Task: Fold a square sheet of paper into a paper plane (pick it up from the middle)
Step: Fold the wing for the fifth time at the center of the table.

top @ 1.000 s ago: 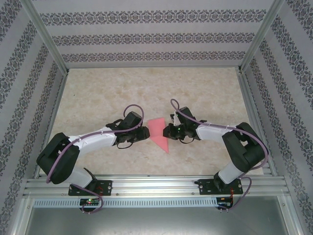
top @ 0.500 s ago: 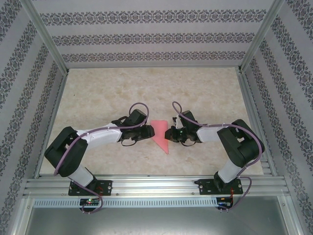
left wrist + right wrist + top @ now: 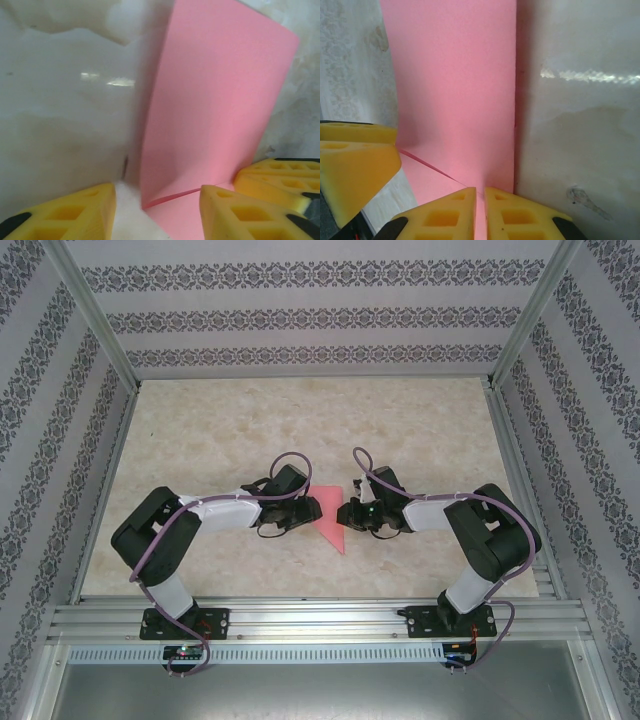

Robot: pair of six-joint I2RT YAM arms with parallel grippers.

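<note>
My left tool (image 3: 308, 508) has slid in from the left over the last second and now overlaps the left edge of the square sheet of paper (image 3: 330, 520). The elbow swung in with it, while my right tool (image 3: 348, 512) barely shifted. The sheet lies at frame centre on the tabletop (image 3: 300, 420), a pink triangle pointing to the lower right, same spot as before. In the left wrist view the left tool (image 3: 157, 195) is spread, with a corner of the folded sheet (image 3: 215, 100) lying low between the yellow pads and nothing pinched yet. In the right wrist view the right tool (image 3: 480, 197) is nearly closed over the sheet (image 3: 455, 90), not pinching it. I read this as the right waiting while the left lines up to take the corner, so I'm mid-crease and the folding is far from finished. The two tools are nearly touching: the left tool's pad (image 3: 355, 160) shows at the left of the right wrist view, so there's a crowding risk. Otherwise there are just patterned walls (image 3: 300, 320) and the frame rail (image 3: 320, 615) at the bottom, nothing else in the way
</note>
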